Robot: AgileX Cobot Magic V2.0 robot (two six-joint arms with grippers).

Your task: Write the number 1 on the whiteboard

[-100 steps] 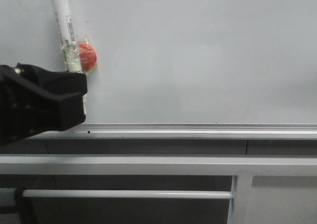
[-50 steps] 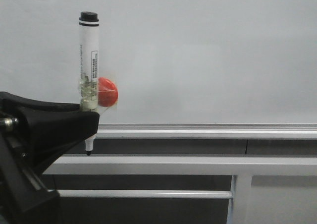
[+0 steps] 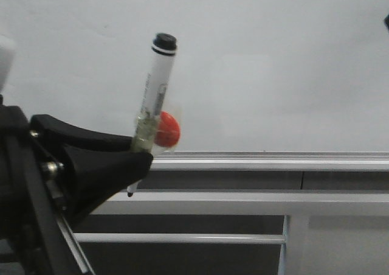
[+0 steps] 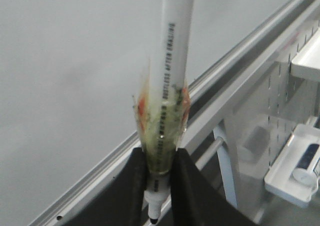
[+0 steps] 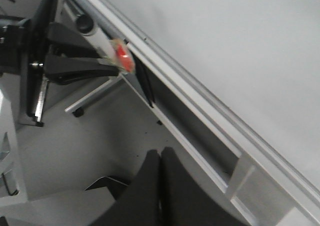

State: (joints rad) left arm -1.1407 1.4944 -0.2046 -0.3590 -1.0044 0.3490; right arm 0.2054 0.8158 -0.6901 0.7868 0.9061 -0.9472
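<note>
Where the left gripper (image 3: 138,159) fills the lower left of the front view, clamped on a pen (image 3: 152,101), tilted, black cap up and to the right, tip (image 3: 129,193) down below the fingers. Red disc (image 3: 167,129) taped to the barrel just above the grip. Behind it all, the whiteboard (image 3: 261,62), plain and glossy, edged below by a silver rail (image 3: 267,160); no stroke of the number 1 to be made out on it in any view. Tip well below that rail, in front of the dark gap above a white bar (image 3: 243,203), not touching the board. Lower still, a thinner rod (image 3: 182,238) and an upright post (image 3: 295,244).

Seen from the left wrist: printed black text along the barrel (image 4: 167,61), yellowed tape (image 4: 161,121) wrapped round it, fingers (image 4: 125,196) pressed on either side, and a white tray (image 4: 292,168) with a dark item off beyond the frame.

Seen from the right wrist: right gripper (image 5: 159,183) with fingers together, holding nothing, well apart from the board (image 5: 240,46); left gripper (image 5: 80,66) and disc (image 5: 122,56) far off, blurred, near the rail (image 5: 200,101).
</note>
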